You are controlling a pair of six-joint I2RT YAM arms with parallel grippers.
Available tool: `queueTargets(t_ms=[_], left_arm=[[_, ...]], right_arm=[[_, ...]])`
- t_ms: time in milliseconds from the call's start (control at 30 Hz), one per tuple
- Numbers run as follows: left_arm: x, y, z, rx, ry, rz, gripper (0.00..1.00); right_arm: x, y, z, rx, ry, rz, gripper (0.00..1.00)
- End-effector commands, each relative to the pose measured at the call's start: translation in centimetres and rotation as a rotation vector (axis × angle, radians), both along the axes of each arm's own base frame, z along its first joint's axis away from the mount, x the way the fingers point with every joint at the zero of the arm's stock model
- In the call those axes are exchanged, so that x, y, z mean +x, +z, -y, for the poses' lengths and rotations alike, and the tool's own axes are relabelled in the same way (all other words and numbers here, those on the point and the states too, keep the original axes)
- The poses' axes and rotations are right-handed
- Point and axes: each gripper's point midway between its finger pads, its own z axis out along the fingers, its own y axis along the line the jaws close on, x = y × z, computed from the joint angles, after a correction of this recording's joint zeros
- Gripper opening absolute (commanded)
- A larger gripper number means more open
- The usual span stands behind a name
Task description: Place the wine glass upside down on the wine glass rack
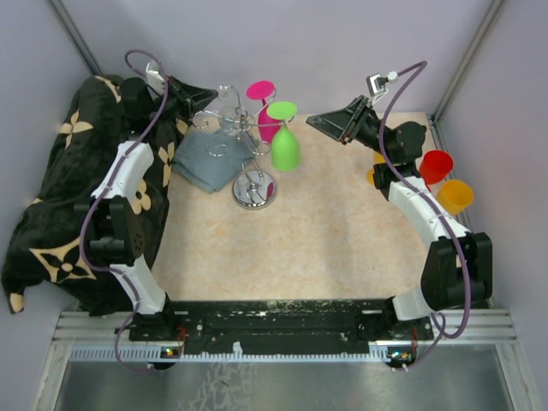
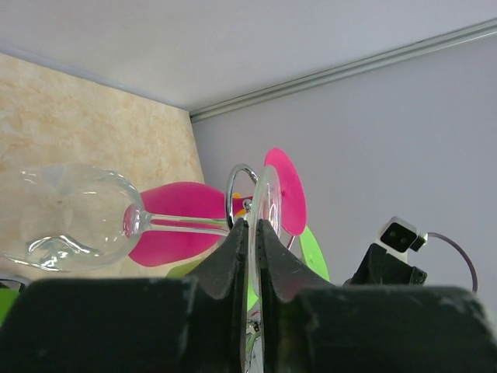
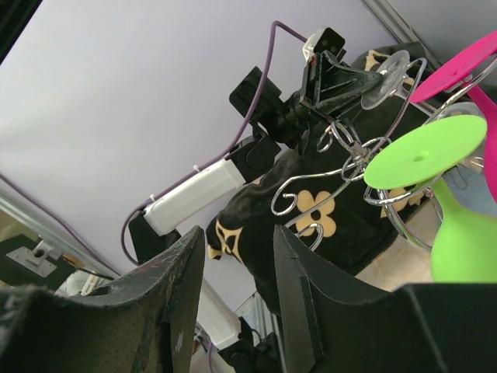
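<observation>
Evidently the left gripper is pinching the wine glass by its foot for hooking onto the wine glass rack, while the right gripper is idling, spread.

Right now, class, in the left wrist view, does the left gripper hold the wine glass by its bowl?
No: the left gripper is shut on the round foot of the wine glass, its bowl free ahead.

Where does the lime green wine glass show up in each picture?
Top external: green wine glass upper centre, hanging inverted on the wine glass rack.
Left wrist: a green sliver lower centre-right.
Right wrist: right edge.
Shared landmark: pink wine glass beside it.
</observation>
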Motion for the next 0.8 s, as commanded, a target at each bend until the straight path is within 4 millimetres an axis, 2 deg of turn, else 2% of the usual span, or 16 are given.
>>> queueTargets(t_ms=[0, 133, 433, 500, 767], left_arm=[[-1.9, 3.0, -0.4, 0.015, -0.011, 0.103, 0.15], [-2.2, 3.0, -0.9, 0.026, 0.000, 0.102, 0.26], [-2.6, 3.3, -2.2, 0.052, 0.022, 0.102, 0.36], [-2.8, 3.4, -2.7, 0.059, 0.030, 0.107, 0.40], [-3.1, 3.2, -5.1, 0.081, 0.072, 0.099, 0.42]], right_arm=[[-1.6, 1.7, 0.6, 0.001, -0.024, 0.086, 0.41], [-1.7, 1.7, 0.7, -0.003, -0.031, 0.087, 0.41], [-1.8, 1.6, 0.8, -0.013, -0.046, 0.088, 0.41], [-1.2, 1.5, 1.0, -0.046, -0.081, 0.085, 0.41], [2.0, 0.1, 3.0, -0.217, -0.277, 0.024, 0.41]])
